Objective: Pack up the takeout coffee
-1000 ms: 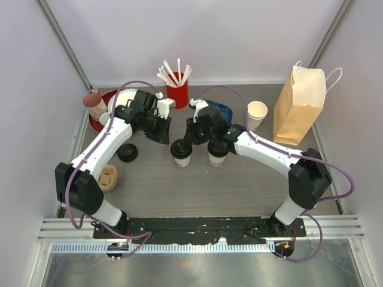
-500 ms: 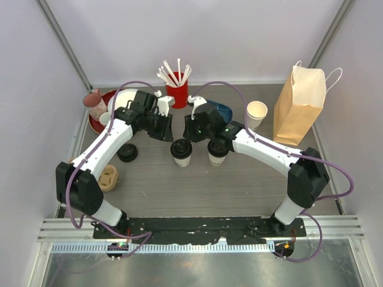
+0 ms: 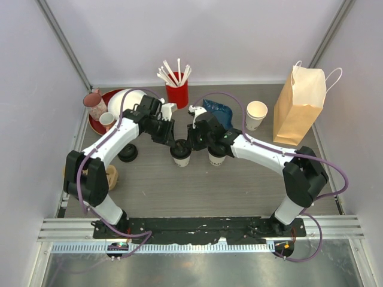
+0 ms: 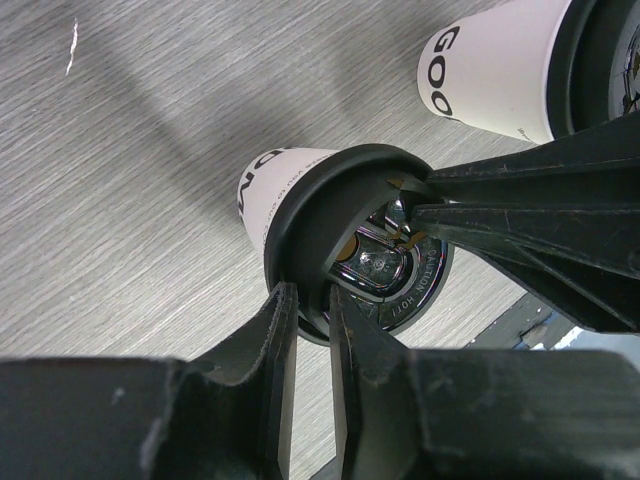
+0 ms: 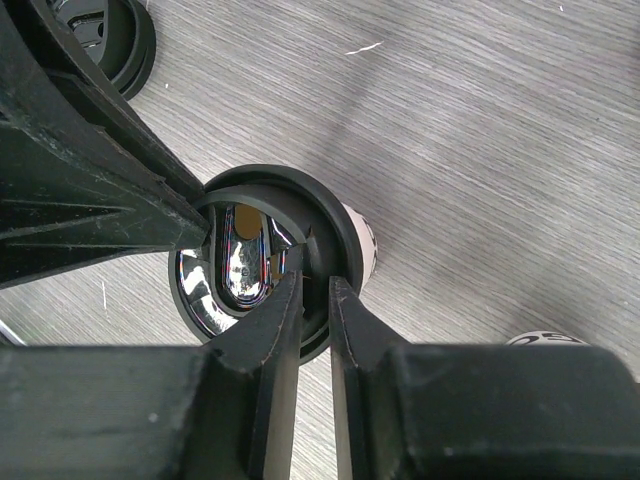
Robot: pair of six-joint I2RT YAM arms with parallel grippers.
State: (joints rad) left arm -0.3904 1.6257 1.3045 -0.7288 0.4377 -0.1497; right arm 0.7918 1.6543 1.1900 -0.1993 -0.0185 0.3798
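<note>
Two cream cups with black lids stand mid-table: the left cup [image 3: 181,154] and the right cup [image 3: 216,155]. My left gripper [image 3: 173,141] and right gripper [image 3: 190,143] meet over the left cup from opposite sides. In the left wrist view my left gripper [image 4: 308,292] is nearly shut, pinching the near rim of that cup's lid [image 4: 320,215]. The right gripper's fingers [image 4: 520,215] hold the far rim. In the right wrist view my right gripper [image 5: 315,280] pinches the lid [image 5: 335,225] rim. The left gripper's fingers [image 5: 90,195] come in from the left. The right cup [image 4: 495,65] stands apart.
A brown paper bag [image 3: 299,104] stands at the back right, with a lidless cream cup [image 3: 257,113] beside it. A red straw holder [image 3: 177,92], a blue packet [image 3: 216,110], a pink mug [image 3: 93,103] and a red plate [image 3: 105,95] sit at the back. A loose black lid [image 3: 127,153] lies left.
Both grippers have moved in toward the left cup and come together on its lid rim. The left arm swung right. The cups have not moved.
</note>
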